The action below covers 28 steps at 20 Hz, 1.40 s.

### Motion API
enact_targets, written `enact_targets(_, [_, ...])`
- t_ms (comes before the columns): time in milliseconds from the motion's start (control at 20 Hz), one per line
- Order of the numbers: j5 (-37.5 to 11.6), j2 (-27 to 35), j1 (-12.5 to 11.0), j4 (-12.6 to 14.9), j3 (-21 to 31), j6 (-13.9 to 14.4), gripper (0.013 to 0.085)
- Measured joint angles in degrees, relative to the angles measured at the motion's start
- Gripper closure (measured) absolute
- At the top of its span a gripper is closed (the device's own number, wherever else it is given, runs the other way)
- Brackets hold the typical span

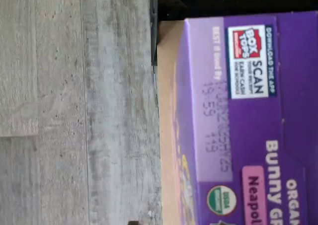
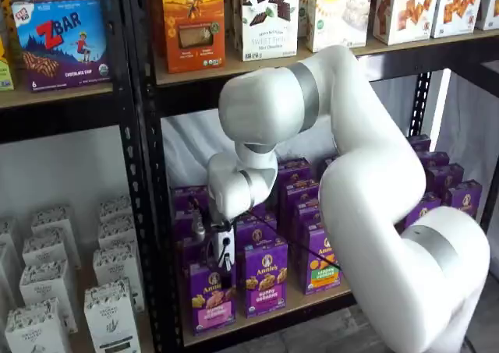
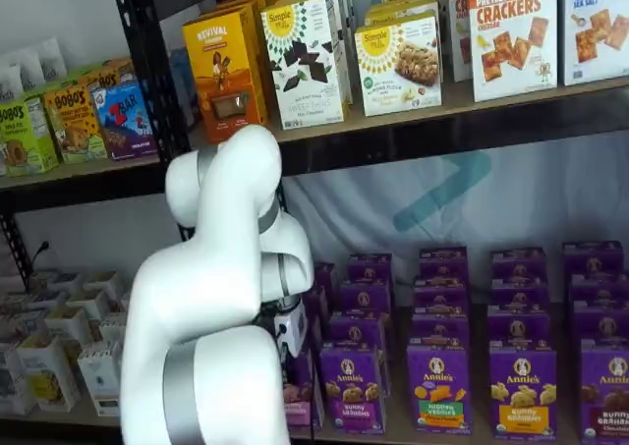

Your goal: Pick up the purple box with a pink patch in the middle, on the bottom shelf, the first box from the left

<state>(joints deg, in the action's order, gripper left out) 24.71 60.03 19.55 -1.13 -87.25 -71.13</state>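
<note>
The purple box [image 2: 212, 300] with a pink band stands upright at the left end of the bottom shelf [image 2: 312, 301], in the front row. My gripper [image 2: 221, 261] hangs straight over it, open, with the black fingertips down at the level of the box's top edge. The wrist view looks closely at the box's purple top flap [image 1: 248, 125], with a pink label at its edge and the tan shelf board [image 1: 166, 111] beside it. In a shelf view the white arm hides most of the box [image 3: 298, 398] and part of the gripper [image 3: 291, 335].
A purple Annie's box stands right beside the target, then one with a green-orange patch [image 2: 321, 261]. More purple rows stand behind. A black perforated upright [image 2: 144, 213] is close on the left, with white cartons [image 2: 109, 306] beyond. Grey floor [image 1: 74, 111] lies below.
</note>
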Motion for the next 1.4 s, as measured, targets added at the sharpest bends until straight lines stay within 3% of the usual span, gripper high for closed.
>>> enact_targets(150, [0.0,0.0,0.0,-0.1,0.0,-0.1,0.0130])
enact_targets(600, [-0.5,0.0,0.0,0.0,0.4,0.0,0.0330])
enact_targets(1200, [-0.7,-0.4,0.0,0.0,1.2,-0.1,0.0330])
enact_targets(1400, [-0.9,-0.6,-0.1,-0.2,1.6,-0.3,0.0410])
